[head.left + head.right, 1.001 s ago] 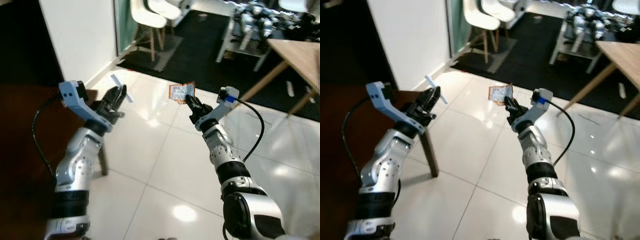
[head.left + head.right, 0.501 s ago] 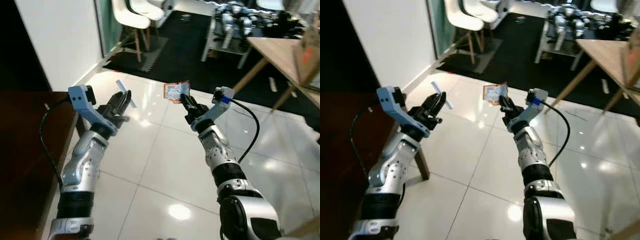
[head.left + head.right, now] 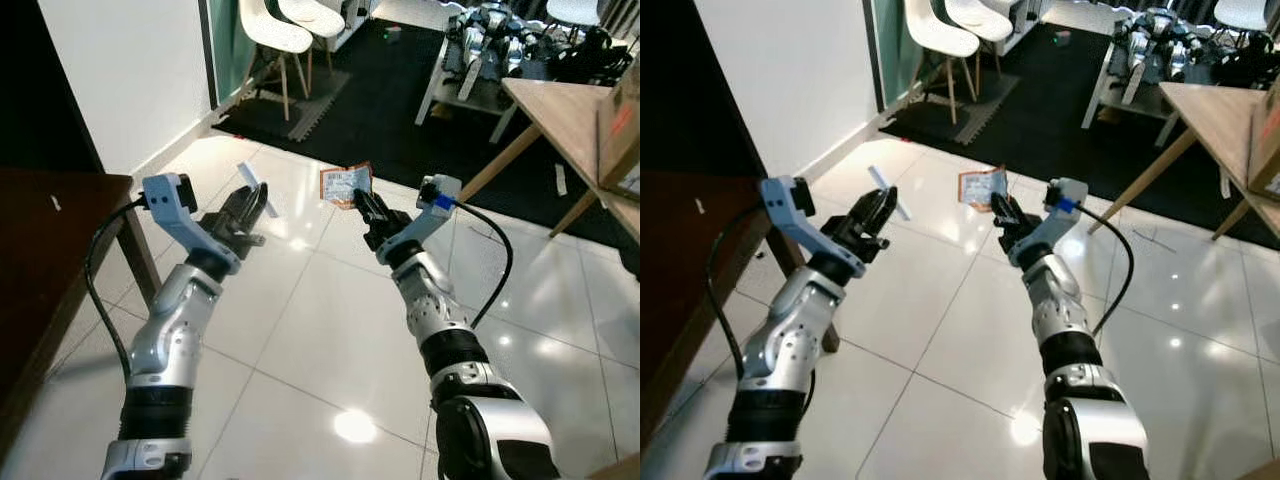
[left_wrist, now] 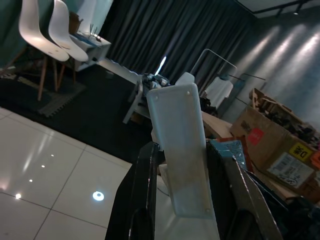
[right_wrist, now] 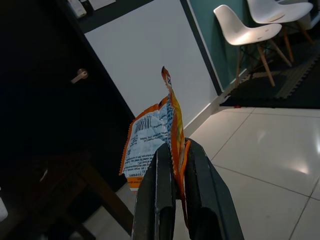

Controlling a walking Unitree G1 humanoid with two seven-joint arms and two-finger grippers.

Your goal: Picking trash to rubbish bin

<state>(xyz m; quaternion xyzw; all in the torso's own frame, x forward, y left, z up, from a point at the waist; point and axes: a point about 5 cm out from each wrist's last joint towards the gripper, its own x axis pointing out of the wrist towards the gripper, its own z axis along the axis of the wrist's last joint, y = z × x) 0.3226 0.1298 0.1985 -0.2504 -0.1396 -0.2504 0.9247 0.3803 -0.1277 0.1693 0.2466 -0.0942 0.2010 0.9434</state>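
Observation:
Both my arms are raised over the white tiled floor. My left gripper (image 3: pixel 243 207) is shut on a pale blue flat plastic strip (image 3: pixel 252 186), which sticks up between the black fingers (image 4: pixel 145 200) as the plastic strip (image 4: pixel 181 150) in the left wrist view. My right gripper (image 3: pixel 362 208) is shut on an orange and white snack wrapper (image 3: pixel 343 184), held upright; the right wrist view shows the wrapper (image 5: pixel 152 135) pinched between the fingers (image 5: pixel 160 200).
A dark wooden table (image 3: pixel 50 250) stands at my left by a white wall. White chairs (image 3: pixel 270 25) and a black mat lie ahead. A light wooden table (image 3: pixel 580 110) with a cardboard box (image 3: pixel 622 130) is at the right. Glossy floor stretches between.
The camera has moved and the whole view has shifted; the dark table now sits farther left. Both grippers still hold their items in about the same pose.

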